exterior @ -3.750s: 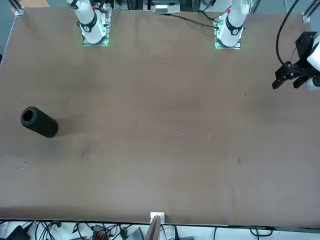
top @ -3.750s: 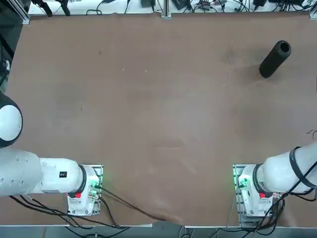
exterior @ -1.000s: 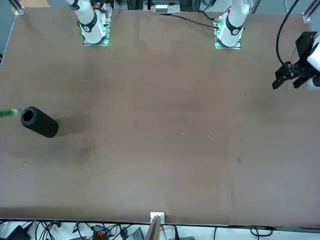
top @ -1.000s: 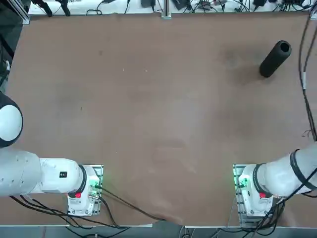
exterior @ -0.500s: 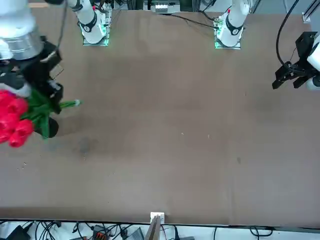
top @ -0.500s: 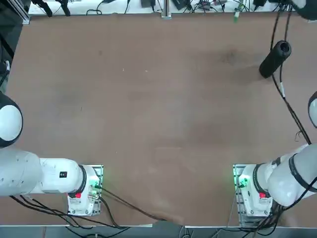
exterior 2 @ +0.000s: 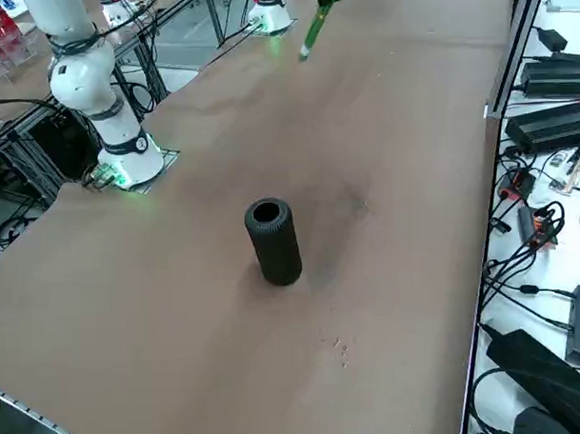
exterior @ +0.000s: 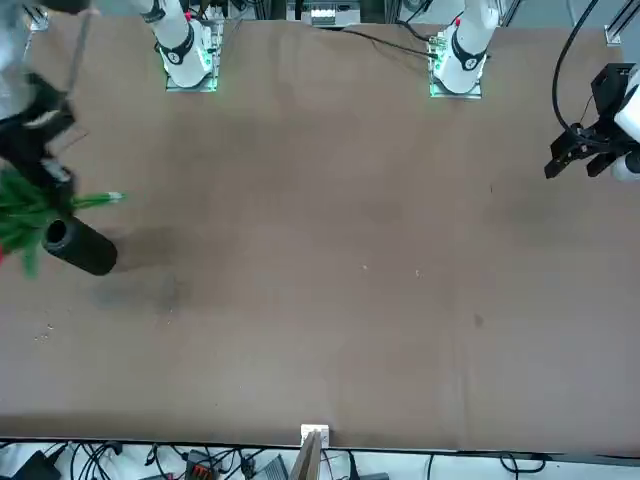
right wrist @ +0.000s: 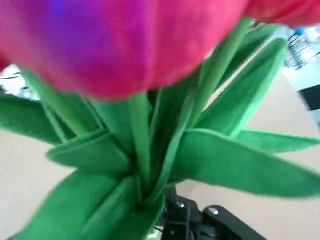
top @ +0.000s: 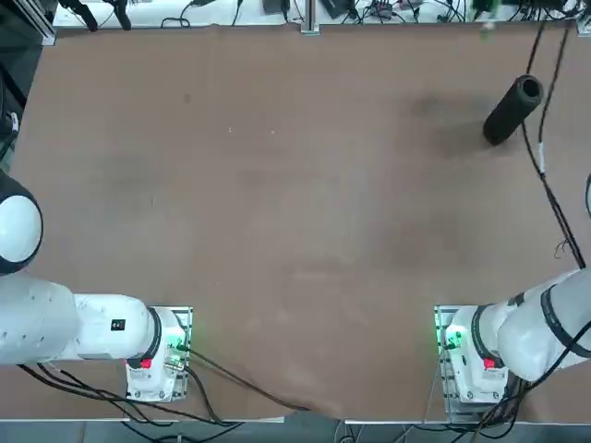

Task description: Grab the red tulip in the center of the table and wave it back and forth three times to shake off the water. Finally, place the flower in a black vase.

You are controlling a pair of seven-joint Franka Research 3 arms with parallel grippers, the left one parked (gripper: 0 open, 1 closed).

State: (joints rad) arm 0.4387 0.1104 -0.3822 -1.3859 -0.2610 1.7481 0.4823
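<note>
Right gripper (exterior: 38, 160) grasps red tulip (right wrist: 145, 130) by bound stems, aloft near black vase (exterior: 78, 244) at table (exterior: 330, 250) edge. Bunch looks light, leaves floppy, stems thin: firm hold low on stems likely best. Vase upright, mouth clear.

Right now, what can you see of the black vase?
The black vase is a slim, matte, finely textured black cylinder standing upright on the brown table, round mouth open and empty. It stands alone toward the table's far right corner. The red tulip, held in the right gripper, hangs in the air near it, not touching.
</note>
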